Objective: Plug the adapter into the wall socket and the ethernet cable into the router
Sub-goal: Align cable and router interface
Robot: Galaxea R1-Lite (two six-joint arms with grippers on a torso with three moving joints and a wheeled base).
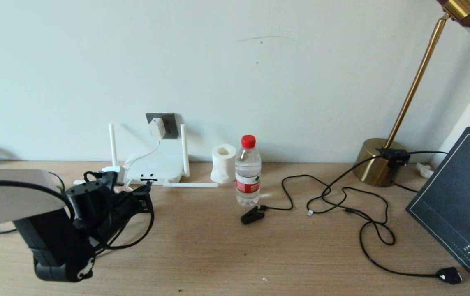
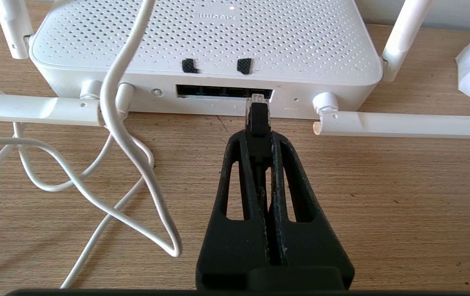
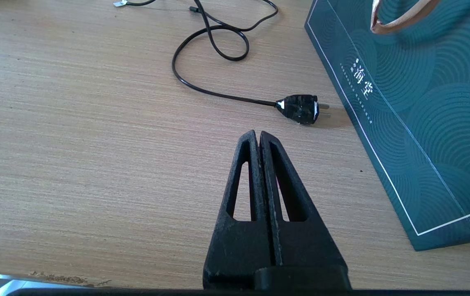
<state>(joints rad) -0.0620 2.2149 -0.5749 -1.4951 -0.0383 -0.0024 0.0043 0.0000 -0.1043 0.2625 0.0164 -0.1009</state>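
Cable step: left gripper [image 2: 258,135] clenching black ethernet cable [image 2: 258,119], clear tip at flat white router [image 2: 202,45] slot; straight push needed. Right gripper [image 3: 258,137] closed empty.

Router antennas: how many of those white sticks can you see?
4. On the router: one upright at its left, one upright at its right, one lying flat rightward, one lying flat leftward. None seems hidden.

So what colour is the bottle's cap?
Red; the bottle cap shows best in the head view.
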